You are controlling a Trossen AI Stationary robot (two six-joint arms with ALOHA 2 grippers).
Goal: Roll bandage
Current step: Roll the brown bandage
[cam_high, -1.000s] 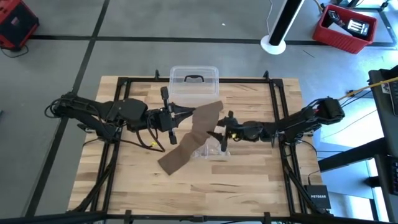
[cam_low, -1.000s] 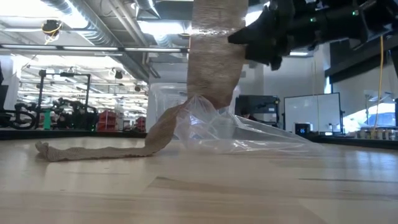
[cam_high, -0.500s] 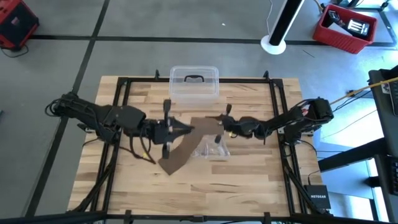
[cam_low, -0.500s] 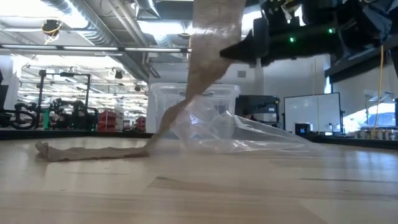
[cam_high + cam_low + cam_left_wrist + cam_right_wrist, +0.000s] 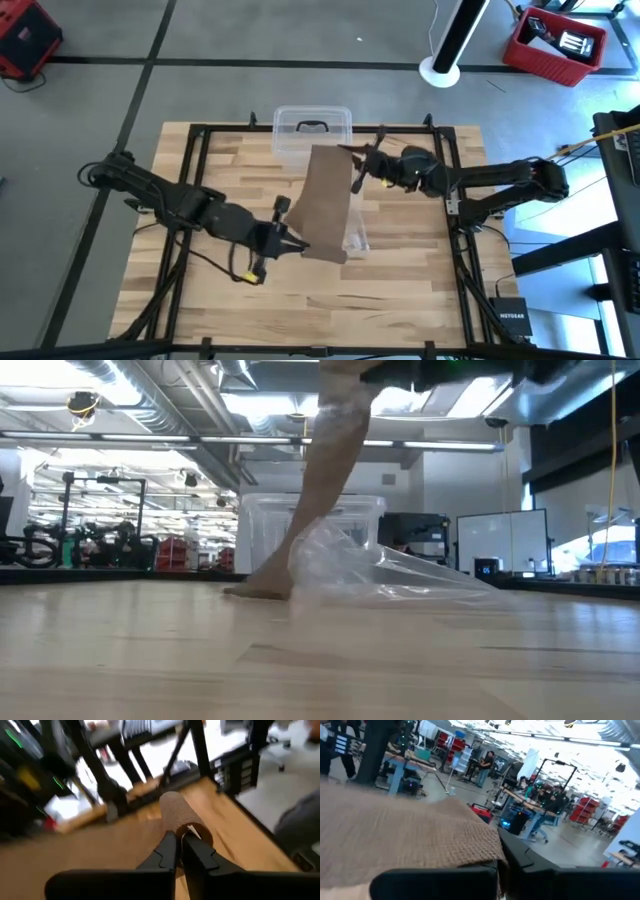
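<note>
The wooden table [image 5: 400, 280] carries a clear plastic box [image 5: 312, 128] at its far edge. The bandage [image 5: 327, 205] spans between my grippers, raised above a clear plastic bag [image 5: 380, 575]. My right gripper [image 5: 352, 158] is clamped on its far end beside the box; my left gripper [image 5: 296, 245] is clamped on its near end.
</note>
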